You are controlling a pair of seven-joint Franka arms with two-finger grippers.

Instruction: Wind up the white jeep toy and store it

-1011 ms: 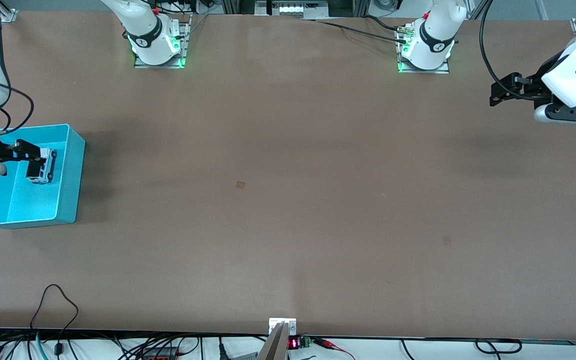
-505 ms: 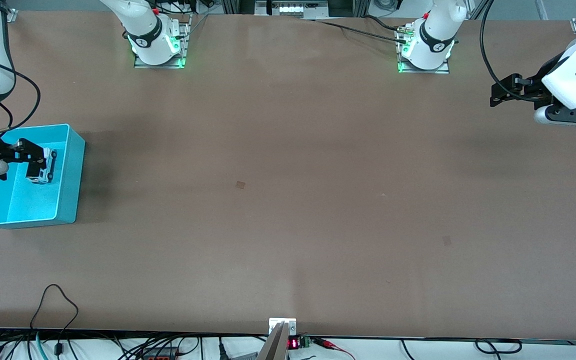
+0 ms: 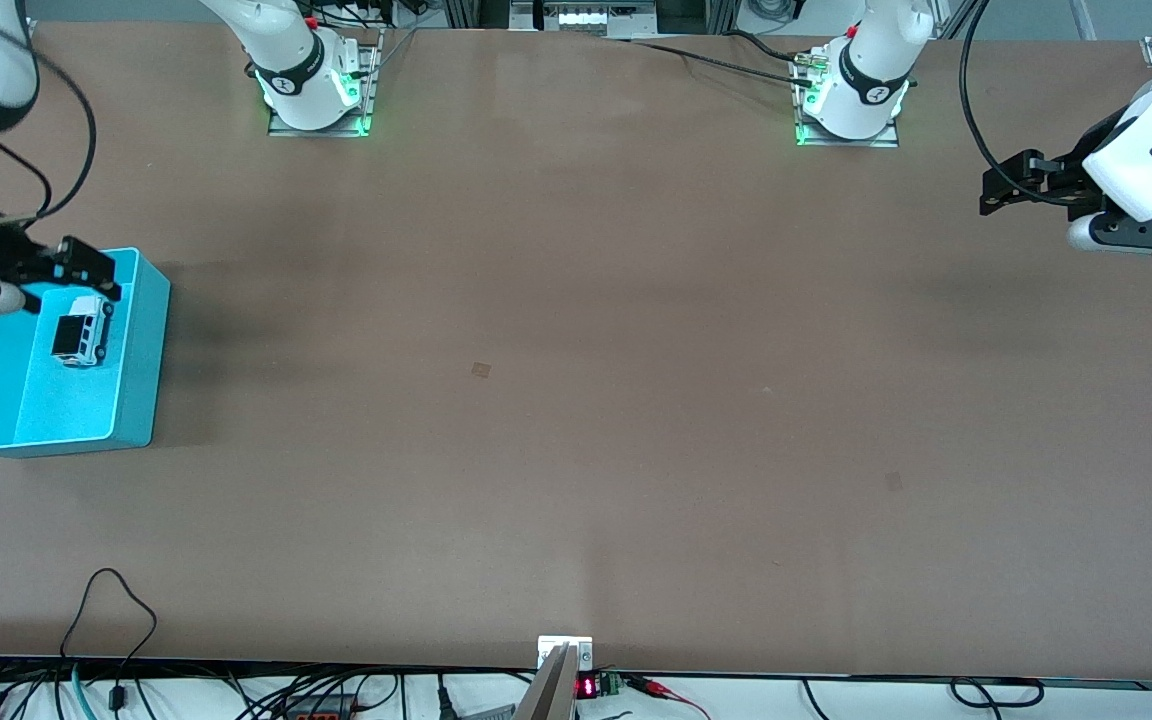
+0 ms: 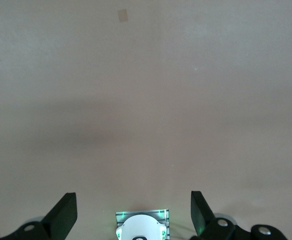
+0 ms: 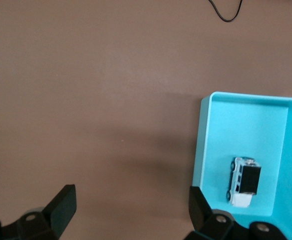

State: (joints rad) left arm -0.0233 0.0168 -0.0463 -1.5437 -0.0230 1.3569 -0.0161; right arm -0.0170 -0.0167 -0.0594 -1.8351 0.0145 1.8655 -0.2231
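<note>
The white jeep toy (image 3: 81,338) (image 5: 245,181), with its black roof panel up, stands on its wheels inside the turquoise bin (image 3: 141,350) (image 5: 205,145) at the right arm's end of the table. My right gripper (image 3: 91,270) (image 5: 132,207) hangs open and empty over the bin's rim on the side toward the robots' bases, clear of the jeep. My left gripper (image 3: 1001,187) (image 4: 132,215) waits open and empty in the air over the left arm's end of the table.
The two arm bases (image 3: 316,95) (image 3: 848,100) stand along the table edge farthest from the front camera. A black cable loop (image 3: 111,600) lies on the table near its front edge. Small marks (image 3: 480,369) dot the brown tabletop.
My right gripper has lifted up and away from the jeep, toward the robots' bases. The jeep stays where it was in the bin. The left arm has not moved.
</note>
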